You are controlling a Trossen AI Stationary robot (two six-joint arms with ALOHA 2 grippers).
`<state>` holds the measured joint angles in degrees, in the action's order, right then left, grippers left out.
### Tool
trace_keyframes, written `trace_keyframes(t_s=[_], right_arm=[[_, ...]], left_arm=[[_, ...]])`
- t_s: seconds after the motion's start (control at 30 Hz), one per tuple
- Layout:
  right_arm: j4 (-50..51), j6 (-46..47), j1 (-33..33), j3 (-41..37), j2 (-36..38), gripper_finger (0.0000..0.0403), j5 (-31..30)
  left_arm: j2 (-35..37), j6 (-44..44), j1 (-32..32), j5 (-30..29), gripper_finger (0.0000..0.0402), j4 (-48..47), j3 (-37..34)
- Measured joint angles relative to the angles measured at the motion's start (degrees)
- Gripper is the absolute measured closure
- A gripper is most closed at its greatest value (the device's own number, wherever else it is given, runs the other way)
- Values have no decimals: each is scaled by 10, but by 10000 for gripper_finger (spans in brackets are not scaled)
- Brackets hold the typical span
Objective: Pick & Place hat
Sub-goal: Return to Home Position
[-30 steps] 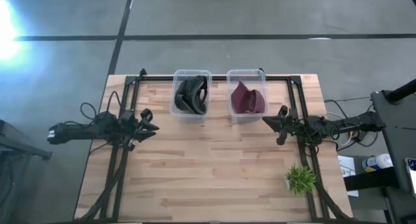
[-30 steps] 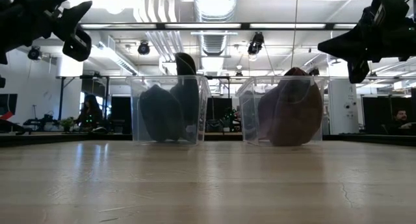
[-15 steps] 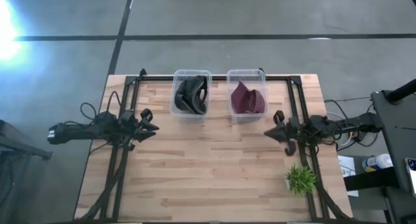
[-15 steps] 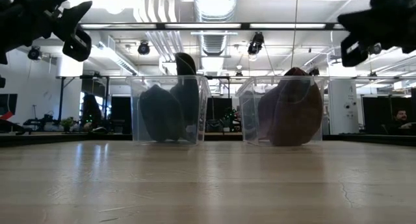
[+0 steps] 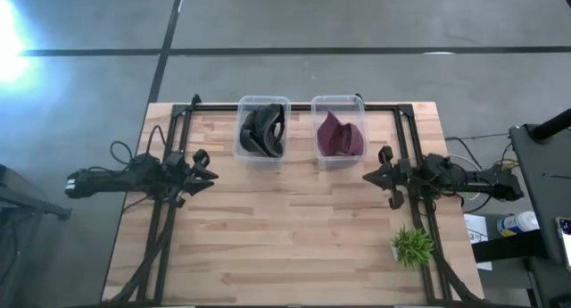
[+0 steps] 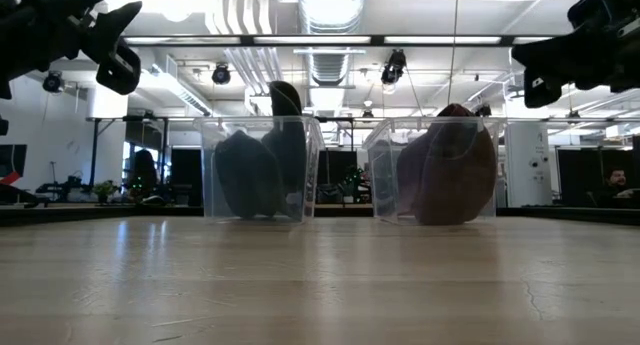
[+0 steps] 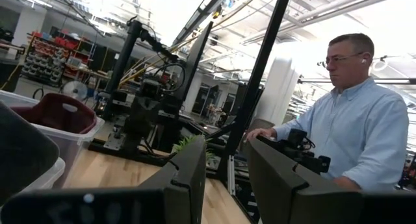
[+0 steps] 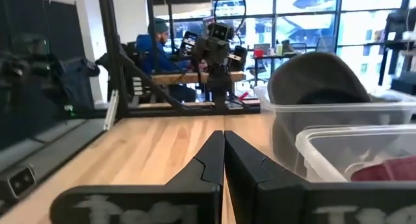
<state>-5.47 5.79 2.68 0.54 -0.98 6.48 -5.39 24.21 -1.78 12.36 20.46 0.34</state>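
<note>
A black hat (image 5: 262,131) lies in the left clear bin (image 5: 243,147) at the table's far middle. A maroon hat (image 5: 340,135) lies in the right clear bin (image 5: 319,156) beside it. My left gripper (image 5: 207,167) is open and empty above the table's left side, its fingers pointing level toward the right; its own view shows the gap (image 7: 227,165). My right gripper (image 5: 368,176) is shut and empty above the right side, just near of the maroon hat's bin, pointing left (image 8: 224,146). In the low view both hang above the table, the left gripper (image 6: 110,55) and the right gripper (image 6: 535,75).
A small green potted plant (image 5: 411,245) stands at the near right, close under my right arm. Black frame rails (image 5: 169,147) run along both sides. A person (image 7: 354,120) stands beyond the table's right edge, and another person (image 8: 159,39) sits beyond its left. The wooden table's middle (image 5: 285,228) is bare.
My right gripper has turned about its wrist from a tipped pose to level, and its arm has swung a little toward the table's near edge. The hats and the bins have not moved.
</note>
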Motion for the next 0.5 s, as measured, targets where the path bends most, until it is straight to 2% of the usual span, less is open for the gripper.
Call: trace_keyframes(t_s=[0.5], right_arm=[[41, -63, 0, 0, 10, 394, -4]], left_arm=[[0, 0, 0, 0, 296, -1, 0]])
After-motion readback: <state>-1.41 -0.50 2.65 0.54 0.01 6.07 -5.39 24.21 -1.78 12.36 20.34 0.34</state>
